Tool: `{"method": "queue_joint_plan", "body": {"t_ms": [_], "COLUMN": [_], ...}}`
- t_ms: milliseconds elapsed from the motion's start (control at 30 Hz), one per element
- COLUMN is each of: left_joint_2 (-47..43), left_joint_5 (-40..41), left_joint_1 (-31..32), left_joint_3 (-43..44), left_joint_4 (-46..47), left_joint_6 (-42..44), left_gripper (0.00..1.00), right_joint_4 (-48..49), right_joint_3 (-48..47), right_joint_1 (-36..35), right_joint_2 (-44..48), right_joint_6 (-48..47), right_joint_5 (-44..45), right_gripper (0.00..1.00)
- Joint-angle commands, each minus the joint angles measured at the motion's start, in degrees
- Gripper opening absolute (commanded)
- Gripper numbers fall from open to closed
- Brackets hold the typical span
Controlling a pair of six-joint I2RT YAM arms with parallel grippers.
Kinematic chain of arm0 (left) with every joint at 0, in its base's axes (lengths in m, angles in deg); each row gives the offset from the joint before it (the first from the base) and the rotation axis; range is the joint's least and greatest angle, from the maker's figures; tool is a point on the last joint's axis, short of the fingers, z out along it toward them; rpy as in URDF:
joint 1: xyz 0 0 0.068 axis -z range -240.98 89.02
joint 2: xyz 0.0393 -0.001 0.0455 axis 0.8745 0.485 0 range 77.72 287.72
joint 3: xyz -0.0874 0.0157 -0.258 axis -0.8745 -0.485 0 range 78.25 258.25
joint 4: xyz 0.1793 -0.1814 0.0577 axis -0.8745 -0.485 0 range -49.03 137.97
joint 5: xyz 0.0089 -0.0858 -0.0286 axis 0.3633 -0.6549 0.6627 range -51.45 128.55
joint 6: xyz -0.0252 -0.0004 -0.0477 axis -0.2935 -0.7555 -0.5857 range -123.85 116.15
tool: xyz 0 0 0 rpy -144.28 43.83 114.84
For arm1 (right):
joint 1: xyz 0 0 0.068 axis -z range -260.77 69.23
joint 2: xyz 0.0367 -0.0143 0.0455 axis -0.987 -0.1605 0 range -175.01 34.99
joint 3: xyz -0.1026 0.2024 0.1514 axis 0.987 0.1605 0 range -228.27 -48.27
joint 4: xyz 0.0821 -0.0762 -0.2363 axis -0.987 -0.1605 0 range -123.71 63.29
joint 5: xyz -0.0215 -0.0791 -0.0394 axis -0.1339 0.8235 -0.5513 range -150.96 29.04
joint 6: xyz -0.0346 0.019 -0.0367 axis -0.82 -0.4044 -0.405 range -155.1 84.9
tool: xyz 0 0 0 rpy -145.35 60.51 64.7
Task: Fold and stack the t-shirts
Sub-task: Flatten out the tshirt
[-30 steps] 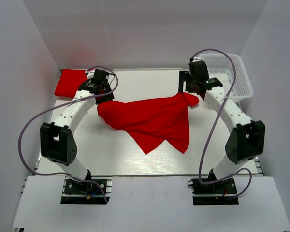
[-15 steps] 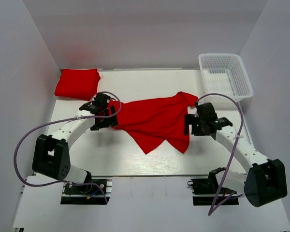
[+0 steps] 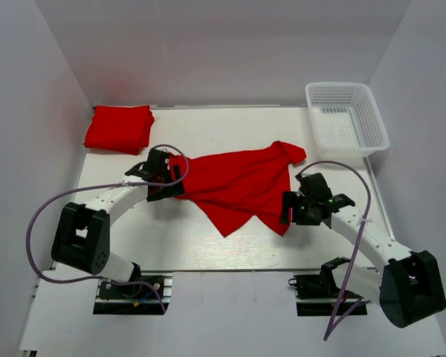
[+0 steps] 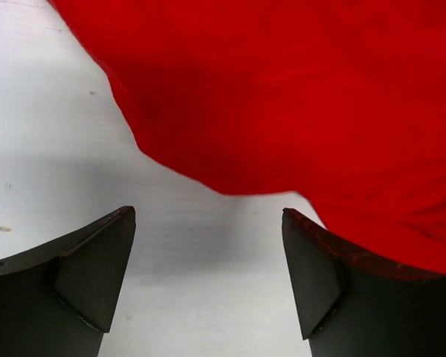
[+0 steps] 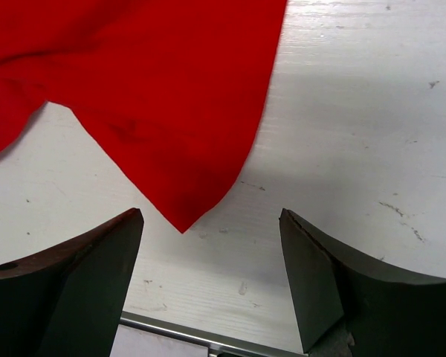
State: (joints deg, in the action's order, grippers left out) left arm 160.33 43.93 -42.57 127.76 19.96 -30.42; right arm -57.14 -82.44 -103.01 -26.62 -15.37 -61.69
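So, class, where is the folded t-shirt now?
In the top external view, the folded t-shirt lies at the far left corner of the table, beyond the left end effector and apart from the spread-out t-shirt.

overhead plus close wrist views, shared t-shirt (image 3: 238,186)

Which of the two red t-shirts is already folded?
The red cotton t-shirt in the far-left corner of the white table: a compact folded block. The other red t-shirt lies spread and rumpled mid-table.

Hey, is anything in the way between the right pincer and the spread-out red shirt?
Nothing visible does. The right pincer is open, and a pointed corner of the shirt lies right at its fingertips, with only the table surface between.
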Motion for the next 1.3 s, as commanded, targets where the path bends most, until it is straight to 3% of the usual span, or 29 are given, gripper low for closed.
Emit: {"method": "queue_joint_plan", "body": {"t_ms": [0, 300, 500, 667, 700, 733, 767, 800, 833, 967, 1000, 1100, 1267], "left_joint_2": [2.89, 8.36, 11.87, 15.03, 15.04, 15.04, 15.56, 15.57, 15.57, 12.85, 11.80, 6.26, -1.47], "left_joint_5": [3.56, 4.90, 4.37, 2.35, 2.35, 2.35, 2.35, 2.35, 2.35, 3.22, 3.23, 3.93, 6.04], "left_joint_1": [-1.01, -1.01, -1.01, -1.01, -1.01, -1.01, -1.01, -1.01, -1.01, -0.32, -0.31, 0.22, 0.22], "left_joint_3": [1.37, 1.37, 2.51, 3.65, 4.27, 4.27, 4.79, 4.80, 4.80, 4.80, 3.93, 2.08, 4.62], "left_joint_4": [2.96, 7.97, 11.39, 13.33, 13.33, 13.33, 13.33, 13.33, 13.33, 13.86, 15.08, 16.41, 12.90], "left_joint_6": [1.43, 1.96, 2.49, 3.63, 3.63, 4.24, 4.24, 4.24, 4.24, 4.77, 5.29, 5.30, 5.91], "left_gripper": [0.86, 0.81, 0.66, 0.40, 0.26, 0.21, 0.07, 0.00, 0.00, 0.00, 0.00, 0.00, 0.00], "right_joint_4": [2.83, 4.68, 6.61, 9.25, 9.78, 11.00, 11.19, 11.62, 12.67, 14.35, 14.70, 15.32, 13.48], "right_joint_3": [-0.02, -0.01, 0.51, 0.16, 0.16, -0.19, -0.54, -0.89, -1.77, -3.96, -4.23, -5.20, -8.10], "right_joint_1": [-0.96, -2.11, -2.90, -3.51, -3.60, -3.77, -3.86, -4.04, -4.21, -5.09, -5.36, -5.71, -6.15], "right_joint_2": [-1.49, -5.80, -9.32, -12.04, -12.48, -13.27, -14.15, -14.85, -15.38, -17.49, -17.85, -19.34, -13.23], "right_joint_6": [1.63, 3.04, 4.53, 5.85, 6.02, 5.68, 5.85, 5.85, 5.85, 5.50, 5.41, 4.62, 3.48], "right_joint_5": [-1.11, 3.28, 5.21, 6.62, 6.79, 6.80, 6.19, 4.96, 4.25, 3.11, 2.67, 2.76, 9.25], "right_gripper": [0.80, 0.80, 0.77, 0.72, 0.72, 0.70, 0.67, 0.65, 0.65, 0.48, 0.28, 0.00, 0.00]}}
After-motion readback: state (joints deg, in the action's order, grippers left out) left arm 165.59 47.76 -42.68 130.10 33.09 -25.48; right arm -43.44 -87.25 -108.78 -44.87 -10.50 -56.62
